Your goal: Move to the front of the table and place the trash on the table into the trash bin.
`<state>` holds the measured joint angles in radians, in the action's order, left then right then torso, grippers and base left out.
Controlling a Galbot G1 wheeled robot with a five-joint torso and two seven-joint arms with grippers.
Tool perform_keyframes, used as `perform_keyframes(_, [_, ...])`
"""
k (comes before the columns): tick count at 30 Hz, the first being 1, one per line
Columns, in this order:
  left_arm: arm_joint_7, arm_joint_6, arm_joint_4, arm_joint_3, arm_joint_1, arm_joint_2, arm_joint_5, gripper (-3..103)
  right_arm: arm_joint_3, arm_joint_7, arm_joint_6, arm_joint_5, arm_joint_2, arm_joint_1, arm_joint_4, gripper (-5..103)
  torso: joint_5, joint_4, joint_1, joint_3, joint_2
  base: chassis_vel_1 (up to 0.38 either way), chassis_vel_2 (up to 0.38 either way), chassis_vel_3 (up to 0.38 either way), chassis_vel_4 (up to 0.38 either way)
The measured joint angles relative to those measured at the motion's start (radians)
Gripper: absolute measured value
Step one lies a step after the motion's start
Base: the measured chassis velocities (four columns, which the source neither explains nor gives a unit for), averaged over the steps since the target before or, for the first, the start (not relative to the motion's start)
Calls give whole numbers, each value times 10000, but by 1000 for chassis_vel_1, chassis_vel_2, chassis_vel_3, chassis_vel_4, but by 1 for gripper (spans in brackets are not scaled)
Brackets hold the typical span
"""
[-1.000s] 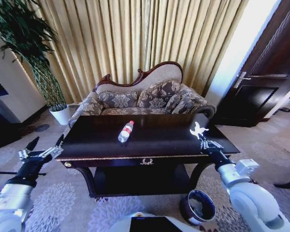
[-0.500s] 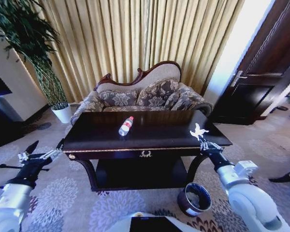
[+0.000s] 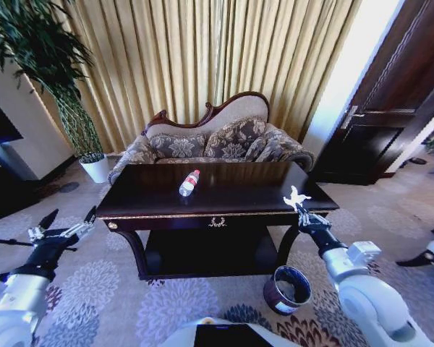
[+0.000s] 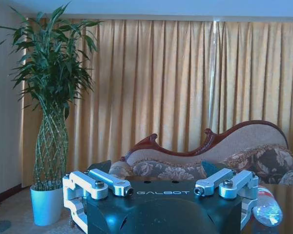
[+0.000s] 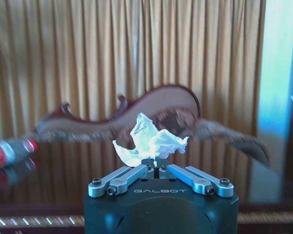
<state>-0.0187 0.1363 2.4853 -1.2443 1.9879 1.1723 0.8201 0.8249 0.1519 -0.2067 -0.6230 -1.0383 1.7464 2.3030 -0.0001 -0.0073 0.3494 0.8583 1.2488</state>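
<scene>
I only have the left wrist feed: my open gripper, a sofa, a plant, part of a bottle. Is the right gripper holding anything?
Observer: Yes. The right gripper is shut on a crumpled white paper wad, held over the right front corner of the table.
Operator: Where is the trash bin?
Observer: The trash bin stands on the carpet by the table's right front leg, below and in front of that gripper.
Operator: And the whole bottle?
Observer: The bottle lies on its side on the tabletop, left of centre, red cap toward the sofa. The left gripper is open, off the table's left front corner.
</scene>
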Motion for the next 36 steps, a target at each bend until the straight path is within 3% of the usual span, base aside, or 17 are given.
perform_keyframes(11, [79,-251,-115,-288,242,144,69,100,-705,-340,-83,821,-227,-18,-2658,0,0,-2,3,0,-2,0,0,0,0])
perform_keyframes(20, [201,-418,-126,-630,384,174,286,100,-1897,140,-330,1460,-59,-1359,-6023,0,2,-2,4,1,-2,0,0,0,0])
perform_keyframes(26, [200,-426,91,-720,493,372,311,100,-2436,370,14,2931,-78,-2412,-8837,0,2,-3,4,1,-2,0,0,0,0])
perform_keyframes(36, [191,-448,143,-757,707,521,261,100,-2549,578,436,3116,-452,-3185,-10858,0,1,-3,4,0,-2,0,0,0,0])
